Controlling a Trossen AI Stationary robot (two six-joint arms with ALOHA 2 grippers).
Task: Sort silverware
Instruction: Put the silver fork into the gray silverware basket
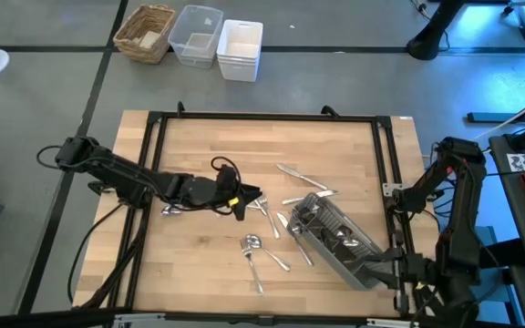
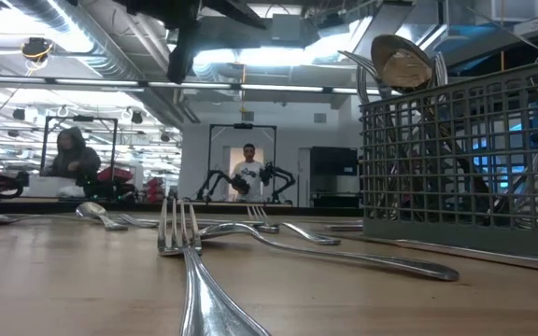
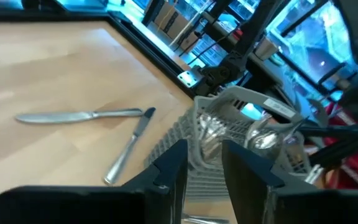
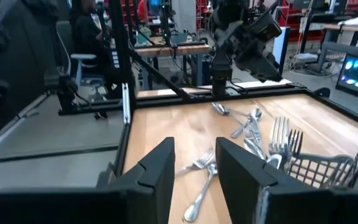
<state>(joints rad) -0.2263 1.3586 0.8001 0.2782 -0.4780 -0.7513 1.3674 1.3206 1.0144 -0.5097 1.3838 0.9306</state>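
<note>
High view first: finds the left gripper near centre of the table, jaws released, empty. Puts the right gripper at 4 o'clock by the edge, fingers parted, grasping nothing. Spots the silverware loose from centre to 6 o'clock, two knives at 1 o'clock, more upright in the grey caddy at 4 o'clock. Could pinch two overlapping forks together, or knock the caddy, given the crowding between both grippers.

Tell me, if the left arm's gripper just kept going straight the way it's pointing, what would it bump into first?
Most likely the grey cutlery caddy: the left gripper aims straight at it, with nothing between. How far off it is I can't tell.
</note>
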